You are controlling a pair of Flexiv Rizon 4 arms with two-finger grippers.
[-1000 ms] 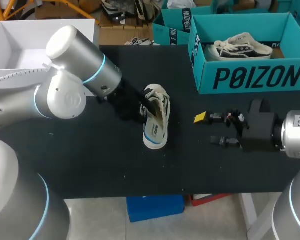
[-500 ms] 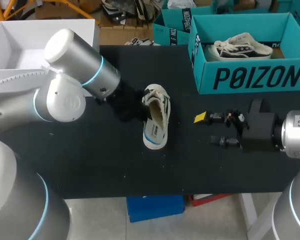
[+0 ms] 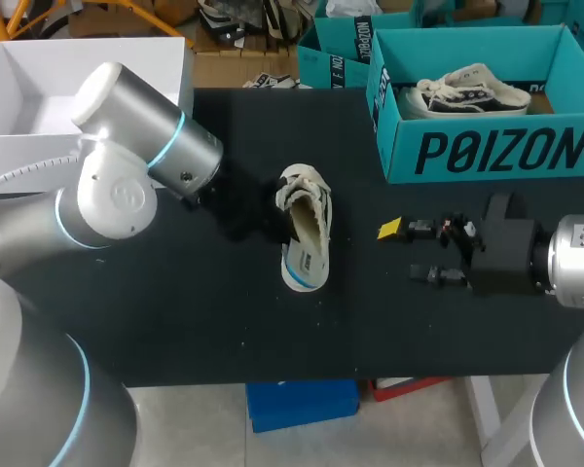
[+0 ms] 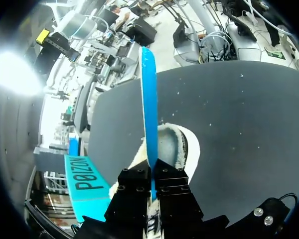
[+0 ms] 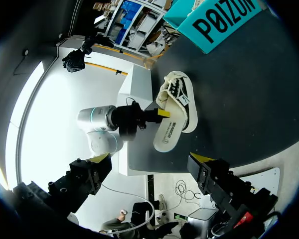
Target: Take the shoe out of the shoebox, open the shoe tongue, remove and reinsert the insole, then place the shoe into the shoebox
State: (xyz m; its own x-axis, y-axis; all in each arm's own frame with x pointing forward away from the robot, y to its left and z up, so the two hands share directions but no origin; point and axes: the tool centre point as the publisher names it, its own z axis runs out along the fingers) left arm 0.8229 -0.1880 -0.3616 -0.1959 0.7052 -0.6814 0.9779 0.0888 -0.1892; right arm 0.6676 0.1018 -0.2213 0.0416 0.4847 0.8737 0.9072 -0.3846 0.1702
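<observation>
A cream canvas shoe (image 3: 304,191) lies on the black table (image 3: 175,311) near the middle. Its insole (image 3: 310,255), white on top and blue underneath, stands tilted up out of the shoe. My left gripper (image 3: 273,212) is shut on the insole's edge beside the laces. In the left wrist view the blue insole (image 4: 149,112) runs edge-on from between the black fingers (image 4: 134,186), with the shoe (image 4: 182,147) just behind it. My right gripper (image 3: 411,253) stands wide open to the right of the shoe, holding nothing. The right wrist view shows the shoe (image 5: 182,92), the insole (image 5: 169,132) and the left arm (image 5: 102,127).
The teal shoebox (image 3: 487,151) stands at the back right with a second shoe (image 3: 472,89) inside. A white open box (image 3: 39,83) sits at the back left, behind my left arm.
My left gripper closed on the insole and drew back to the left a little. The insole has tilted up out of the shoe. The right arm has not moved.
</observation>
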